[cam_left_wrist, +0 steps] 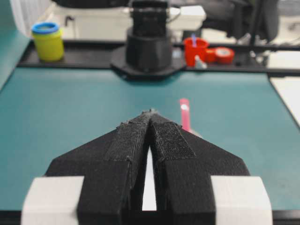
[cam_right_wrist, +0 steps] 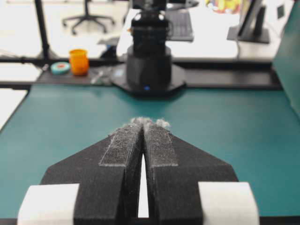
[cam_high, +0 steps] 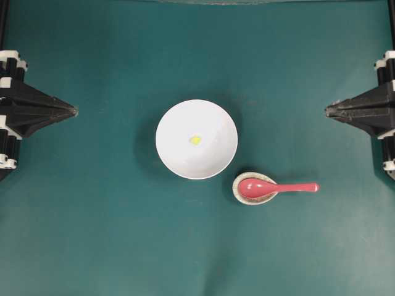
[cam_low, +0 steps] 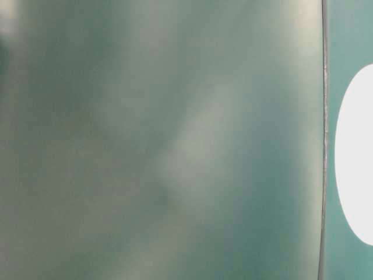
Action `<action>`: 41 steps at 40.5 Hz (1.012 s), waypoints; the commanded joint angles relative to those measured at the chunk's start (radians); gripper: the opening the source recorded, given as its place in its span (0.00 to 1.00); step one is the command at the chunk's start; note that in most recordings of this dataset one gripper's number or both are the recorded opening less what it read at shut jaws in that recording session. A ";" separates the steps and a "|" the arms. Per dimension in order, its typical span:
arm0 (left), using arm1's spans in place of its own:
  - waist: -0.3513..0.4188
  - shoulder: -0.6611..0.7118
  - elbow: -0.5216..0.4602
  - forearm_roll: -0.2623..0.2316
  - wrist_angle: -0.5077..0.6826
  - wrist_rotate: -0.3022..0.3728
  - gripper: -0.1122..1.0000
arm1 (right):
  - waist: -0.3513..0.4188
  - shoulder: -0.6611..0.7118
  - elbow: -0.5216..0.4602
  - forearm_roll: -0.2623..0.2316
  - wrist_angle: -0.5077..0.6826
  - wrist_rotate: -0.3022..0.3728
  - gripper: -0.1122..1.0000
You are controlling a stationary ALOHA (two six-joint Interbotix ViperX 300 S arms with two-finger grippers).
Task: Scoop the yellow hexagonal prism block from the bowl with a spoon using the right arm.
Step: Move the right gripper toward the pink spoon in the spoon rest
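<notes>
While both claws sit closed and empty at the table's (cam_high: 92, 246) side edges, nothing is touched.
Bowl (cam_high: 210, 117) with block (cam_high: 195, 140) centre; spoon (cam_high: 278, 187) just beside, open green between.

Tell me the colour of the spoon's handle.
Pink-red, like the rest of the spoon; the overhead view shows it best.
</notes>
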 commanded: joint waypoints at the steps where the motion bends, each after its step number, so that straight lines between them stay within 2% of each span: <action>1: 0.002 0.017 -0.026 0.012 0.051 0.003 0.09 | 0.002 0.018 -0.008 0.002 -0.002 0.008 0.09; 6: 0.002 0.015 -0.028 0.012 0.077 0.002 0.09 | 0.002 0.060 -0.012 0.006 0.006 0.014 0.09; 19: 0.000 0.015 -0.028 0.012 0.077 0.002 0.09 | 0.002 0.060 -0.015 0.009 -0.021 0.021 0.11; 22: 0.002 0.014 -0.028 0.012 0.077 0.002 0.09 | 0.003 0.060 -0.015 0.009 -0.021 0.023 0.16; 25: 0.000 0.012 -0.028 0.012 0.077 0.002 0.09 | 0.006 0.060 -0.015 0.009 -0.017 0.023 0.26; 32: 0.002 0.011 -0.028 0.012 0.077 0.002 0.09 | 0.009 0.061 -0.015 0.009 -0.015 0.023 0.54; 37: 0.002 0.012 -0.028 0.012 0.077 0.002 0.09 | 0.014 0.069 -0.012 0.009 -0.021 0.023 0.64; 41: 0.000 0.011 -0.028 0.012 0.077 0.002 0.09 | 0.026 0.081 -0.009 0.009 -0.021 0.023 0.65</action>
